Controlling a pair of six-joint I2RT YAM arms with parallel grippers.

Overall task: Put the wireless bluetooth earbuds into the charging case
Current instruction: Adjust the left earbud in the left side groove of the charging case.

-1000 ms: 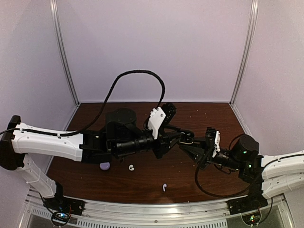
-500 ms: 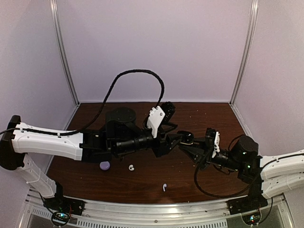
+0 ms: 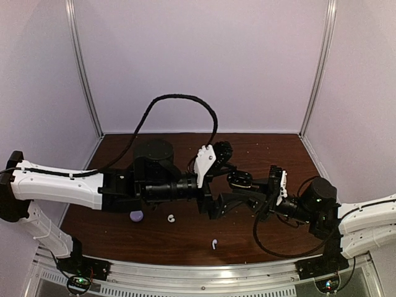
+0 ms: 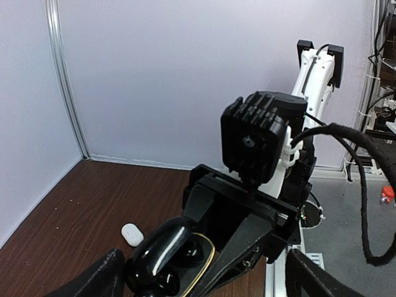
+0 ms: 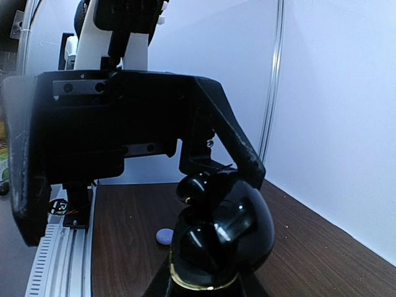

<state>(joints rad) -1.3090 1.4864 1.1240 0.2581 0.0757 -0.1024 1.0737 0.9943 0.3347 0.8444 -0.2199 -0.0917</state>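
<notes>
Above the bench point(image 3: 272, 151), the right tool point(image 3: 246, 187) is clamped on the open black charging case point(image 3: 240, 180) while the left tool point(image 3: 228, 192) gapes at its nine o'clock; a curled white earbud point(image 3: 171, 218) lies loose at seven o'clock, likely next to fetch, needing a fine, low pinch.

Positions relative to the charging case point(image 3: 240, 180), top view: it sits above the table point(image 3: 278, 148) in the grasp of the right gripper point(image 3: 245, 187), which reaches in from its right. The left gripper point(image 3: 235, 185) comes from its left, one finger behind the case and one before it, both apart from it. On the table, toward the arm bases, the stemmed earbud point(image 3: 214, 244) lies before and just left of the case, the curled earbud point(image 3: 171, 218) farther left, and the rounded purple object farthest left, at the left arm's edge.
</notes>
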